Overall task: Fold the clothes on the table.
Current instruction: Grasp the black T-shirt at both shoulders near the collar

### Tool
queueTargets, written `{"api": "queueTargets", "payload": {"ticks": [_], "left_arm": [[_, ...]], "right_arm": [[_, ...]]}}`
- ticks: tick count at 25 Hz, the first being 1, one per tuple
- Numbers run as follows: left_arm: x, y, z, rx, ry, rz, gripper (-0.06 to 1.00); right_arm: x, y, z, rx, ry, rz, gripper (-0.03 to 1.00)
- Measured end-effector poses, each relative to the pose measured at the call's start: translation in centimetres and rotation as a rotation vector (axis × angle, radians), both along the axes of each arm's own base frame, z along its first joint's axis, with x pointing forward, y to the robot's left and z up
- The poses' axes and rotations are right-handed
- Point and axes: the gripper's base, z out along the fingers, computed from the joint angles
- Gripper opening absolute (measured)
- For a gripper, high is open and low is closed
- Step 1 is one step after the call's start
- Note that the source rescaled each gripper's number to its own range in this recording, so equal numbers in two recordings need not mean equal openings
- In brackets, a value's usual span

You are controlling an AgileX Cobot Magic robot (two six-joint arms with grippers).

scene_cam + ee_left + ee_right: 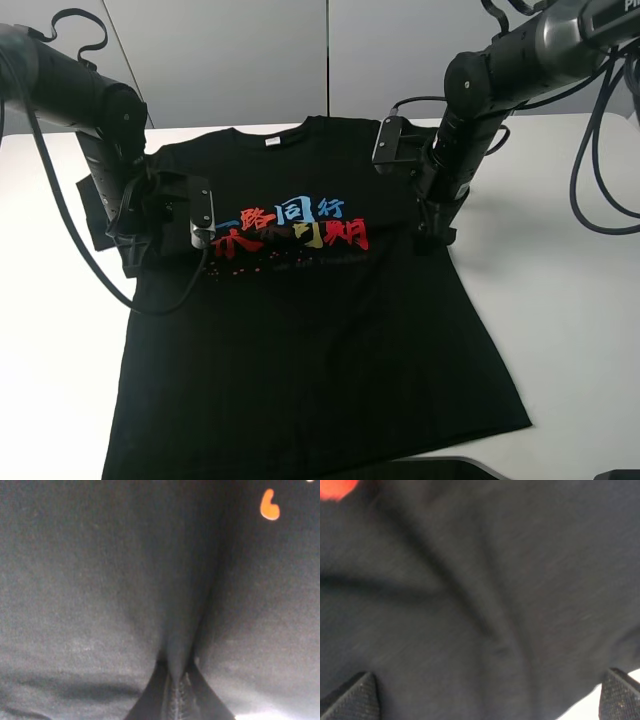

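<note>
**Exterior high.** Black T-shirt lies flat, chest up, on the white table; its hem is cut off at the frame edge. Left gripper is down on the sleeve side. Its tips show below its wrist but are dark against the dark shirt, so the finger state cannot be read here. Right gripper is down at the opposite side. Its tips are dark on dark cloth and equally unreadable. Printed characters lie between the two grippers, with the white neck label beyond them. Grey wall panels stand behind.

**Left wrist.** Blurred cloth fills the view. Fingers are closed together, pinching a raised ridge of shirt that runs on ahead of the tips. An orange print fragment sits well ahead, off to one side.

**Right wrist.** Fingers are spread wide, partly cut off, and grip nothing. Creased shirt cloth lies between and ahead of them. A blurred red print patch lies far ahead. A sliver of table shows just beside one finger.
</note>
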Motion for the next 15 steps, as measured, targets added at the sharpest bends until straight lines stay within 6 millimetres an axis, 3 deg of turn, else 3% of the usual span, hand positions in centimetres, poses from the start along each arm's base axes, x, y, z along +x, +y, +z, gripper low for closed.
{"api": "queueTargets", "payload": {"ticks": [5,15], "left_arm": [[0.0,0.0,0.0,0.0,0.0,0.002,0.0],[0.0,0.0,0.0,0.0,0.0,0.002,0.0]], "right_arm": [[1.28,0.72,1.22,0.041,-0.042,-0.001,0.91],[1.08,0.66,1.03,0.039,-0.015,0.01,0.88]]}}
